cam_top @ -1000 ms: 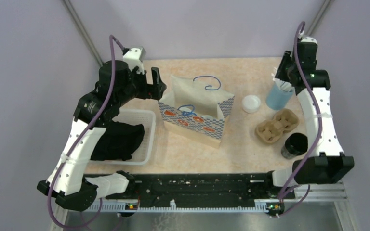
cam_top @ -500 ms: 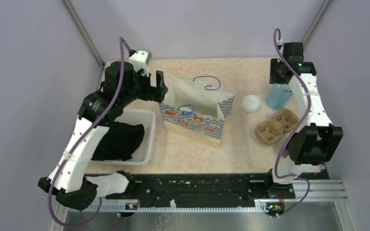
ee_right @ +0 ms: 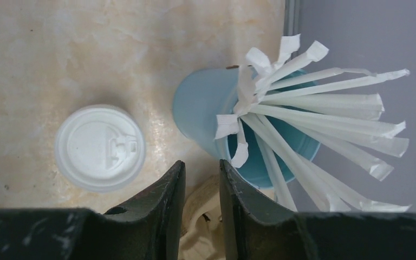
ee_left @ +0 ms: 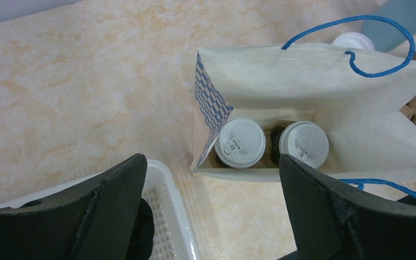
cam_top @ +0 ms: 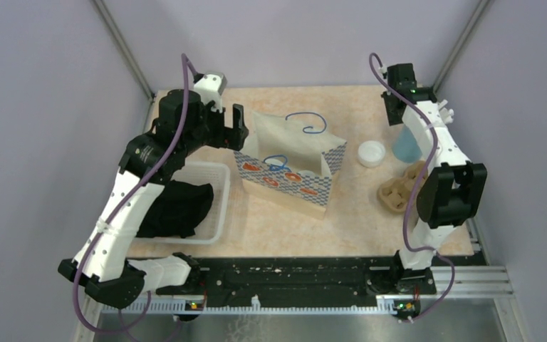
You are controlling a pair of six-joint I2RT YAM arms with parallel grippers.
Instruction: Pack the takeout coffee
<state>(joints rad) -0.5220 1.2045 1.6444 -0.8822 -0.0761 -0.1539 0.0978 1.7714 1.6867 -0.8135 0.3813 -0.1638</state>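
Over the left end of the paper bag (ee_left: pixel 314 70), the left gripper (ee_left: pixel 211 168) hangs with jaws spread wide and empty, likely because one coffee cup (ee_left: pixel 240 142) and the other coffee cup (ee_left: pixel 304 144) already stand upright side by side inside. Farther right, past the loose lid (ee_right: pixel 99 147), the right gripper (ee_right: pixel 201 179) hovers above the blue cup (ee_right: pixel 200 103) of wrapped straws (ee_right: pixel 314 103), jaws nearly together around nothing, seemingly set narrow to pinch one thin straw.

A: The bag (ee_left: pixel 314 76)? Matt, creased paper. The coffee cup lids (ee_left: pixel 240 142) inside are smooth white plastic.
B: And the table (ee_left: pixel 86 81) is glossy, marbled; the straw wrappers (ee_right: pixel 325 103) are thin crinkled paper.
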